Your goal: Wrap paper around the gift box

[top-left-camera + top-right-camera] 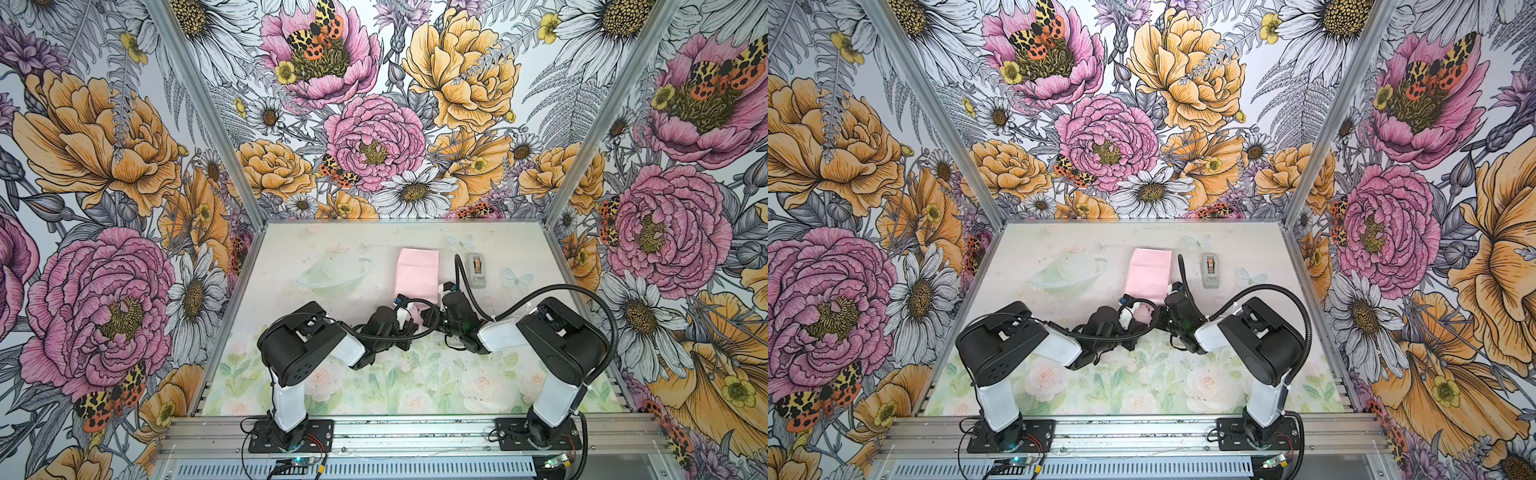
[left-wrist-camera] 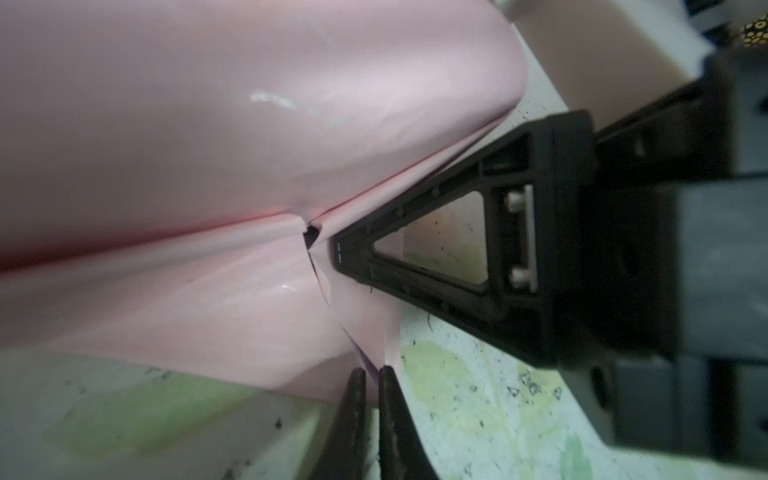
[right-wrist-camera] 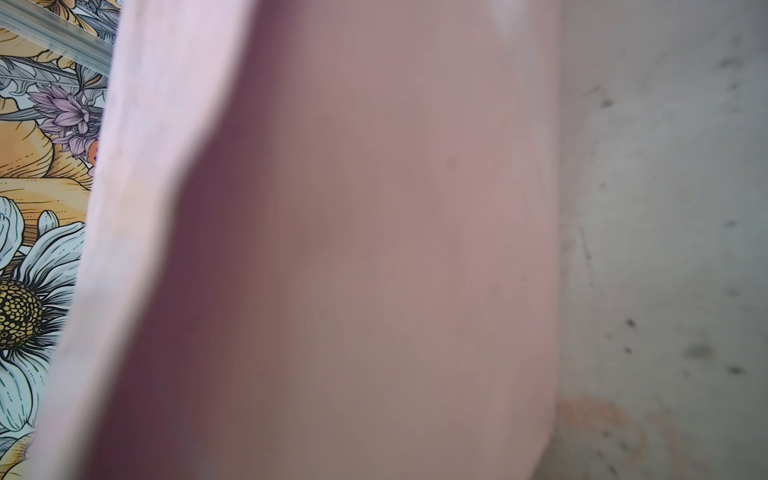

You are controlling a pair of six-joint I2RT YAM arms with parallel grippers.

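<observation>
— Paper [image 1: 417, 272] first: where does it lie?
— On the table [image 1: 332, 257], about midway between left and right, in the far half. It is folded over into a long pale pink packet running near to far, and it shows in both top views [image 1: 1149, 270]. The gift box I cannot see; only pink paper shows.
— And its near end?
— Bunched up and raised off the table, right between the two grippers. The left wrist view shows a sharp crease there with a small dark notch at the fold. A sliver of the lilac face peeks out at one corner.
— What has the left gripper [image 2: 372, 371] got?
— That corner. Its fingers [image 2: 353, 415] are all but together, with only the thin edge of the paper pinched between the tips.
— The right gripper [image 2: 340, 250]?
— It comes in from the right, jaws closed, its tip touching the paper at the crease. Whether any paper is caught in it I cannot tell; its own wrist view is filled with blurred pink.
— Anything else nearby?
— A small grey tape dispenser [image 1: 478, 270] stands on the table to the right of the packet, apart from it.
</observation>
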